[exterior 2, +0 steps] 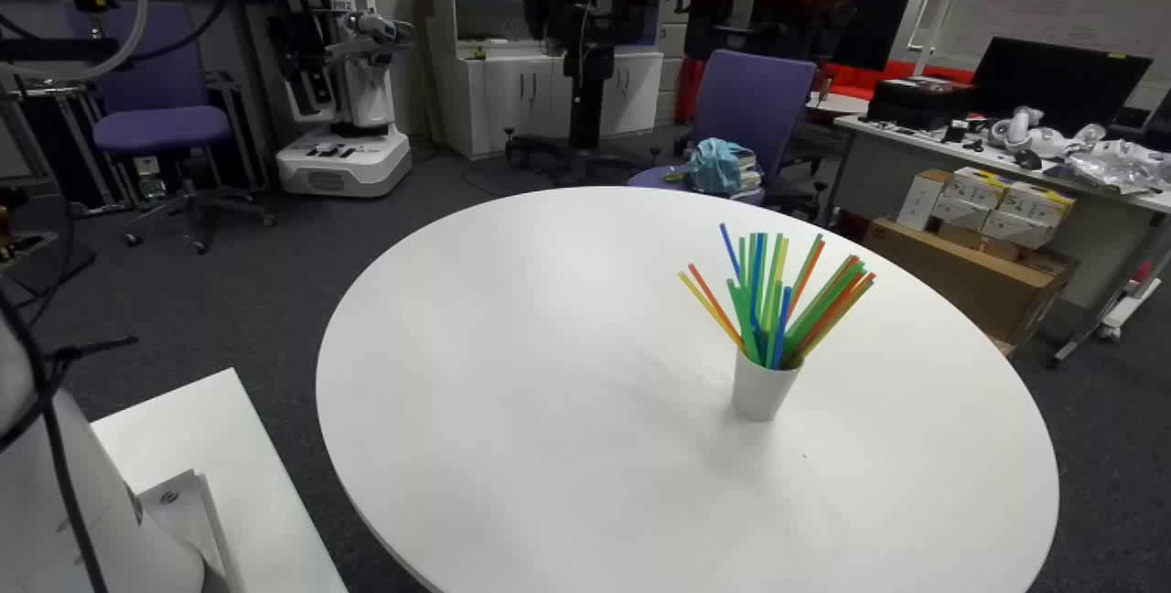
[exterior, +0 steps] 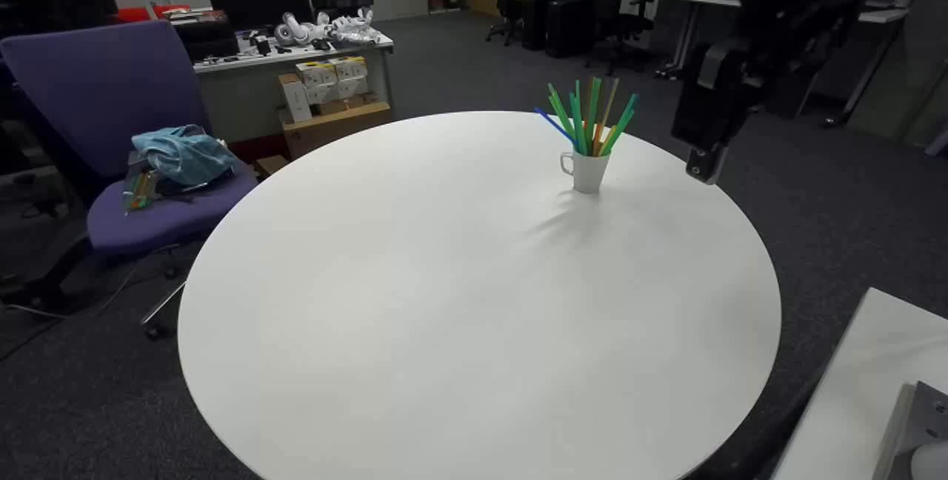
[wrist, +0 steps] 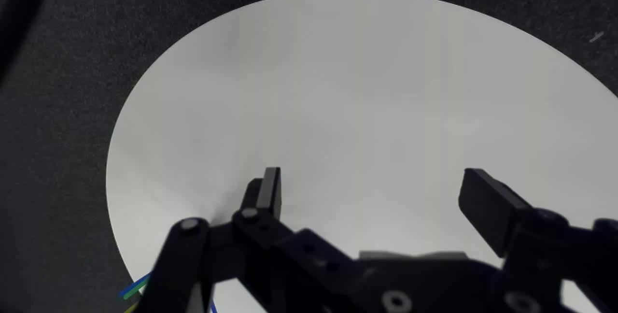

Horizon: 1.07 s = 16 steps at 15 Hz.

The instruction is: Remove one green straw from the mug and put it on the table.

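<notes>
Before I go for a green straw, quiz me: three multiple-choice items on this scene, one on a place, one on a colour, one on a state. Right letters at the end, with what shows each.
1. Where does the mug stand?
A. On a purple chair
B. On the round table
C. On the floor

2. Besides green, which of these colours shows among the straws in it?
A. Black
B. White
C. Blue

3. What state is the claw in?
A. Open, holding nothing
B. Shut on a straw
C. Shut and empty

1: B, since its base rests on the round table in both exterior views.
2: C, since a blue straw stands among the green ones in an exterior view.
3: A, since the wrist view shows it spread wide, the round table visible through the gap.
</notes>
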Each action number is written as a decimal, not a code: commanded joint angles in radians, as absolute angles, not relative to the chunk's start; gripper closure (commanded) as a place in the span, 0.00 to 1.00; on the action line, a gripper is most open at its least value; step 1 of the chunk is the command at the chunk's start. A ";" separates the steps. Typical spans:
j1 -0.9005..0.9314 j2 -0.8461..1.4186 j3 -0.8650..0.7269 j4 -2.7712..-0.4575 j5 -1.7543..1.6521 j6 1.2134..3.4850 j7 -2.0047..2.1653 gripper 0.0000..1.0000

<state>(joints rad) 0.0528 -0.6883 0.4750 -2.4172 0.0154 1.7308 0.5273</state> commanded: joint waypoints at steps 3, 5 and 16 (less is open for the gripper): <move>0.059 -0.636 0.449 -2.414 -0.022 1.782 0.545 0.00; 0.032 -0.570 0.445 -2.411 -0.049 1.863 0.552 0.00; -0.024 -0.169 0.320 -2.311 -0.256 2.246 0.901 0.00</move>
<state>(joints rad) -0.0296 -0.2245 0.3537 -2.3639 -0.1746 2.1941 0.7714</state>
